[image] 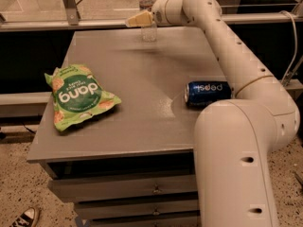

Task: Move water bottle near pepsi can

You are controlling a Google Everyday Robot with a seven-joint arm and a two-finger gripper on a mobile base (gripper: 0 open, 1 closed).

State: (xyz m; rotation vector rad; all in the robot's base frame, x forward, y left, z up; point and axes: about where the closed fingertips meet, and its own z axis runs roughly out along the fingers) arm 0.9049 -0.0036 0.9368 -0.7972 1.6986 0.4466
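Water bottle (149, 32) behind jaws, table (142, 84) rear

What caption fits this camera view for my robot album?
The robot's pincer is at the upright water bottle on the far edge of the table; the pepsi can lies sideways, nearer.

The cream gripper (137, 19) at the far edge of the grey table (142, 79) looks matt plastic — the clear ribbed water bottle (149, 32) glossy plastic, the blue pepsi can (208, 92) shiny metal.
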